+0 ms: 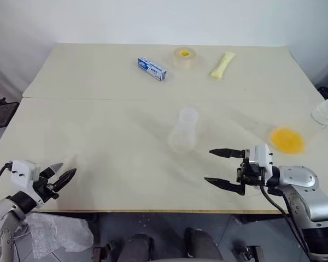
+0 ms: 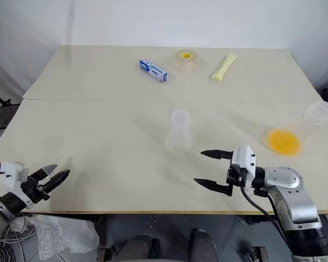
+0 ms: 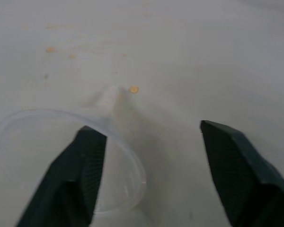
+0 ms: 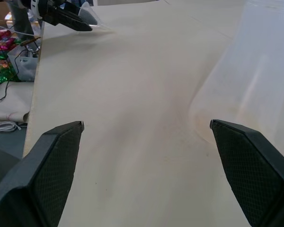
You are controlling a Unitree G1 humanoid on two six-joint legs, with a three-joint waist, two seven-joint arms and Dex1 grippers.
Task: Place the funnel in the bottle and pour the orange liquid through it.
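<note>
We are at the first step: acquiring the funnel (image 3: 71, 156). It lies on its side on the tabletop (image 1: 98, 120) near the front left corner, stem pointing away from the left gripper (image 1: 64, 177). In the left wrist view one finger sits inside the wide rim and the other stands off to the side of the funnel wall; the jaws are partly apart and not yet clamped on anything.

The bottle (image 1: 185, 130) stands upright near the centre of the tabletop, well apart from the funnel. The orange liquid (image 1: 287, 140) sits as a shallow pool in a larger clear flask (image 1: 322, 115) near the right edge. The right gripper (image 1: 225, 168) hovers with its jaws wide apart, pointing toward the bottle and holding nothing.

Next, we judge that the left jaws must close on the rim wall without pushing the light funnel away. Then we lift it, turn the stem downward and carry it to the bottle's neck. The right gripper is placed to steady the bottle.
</note>
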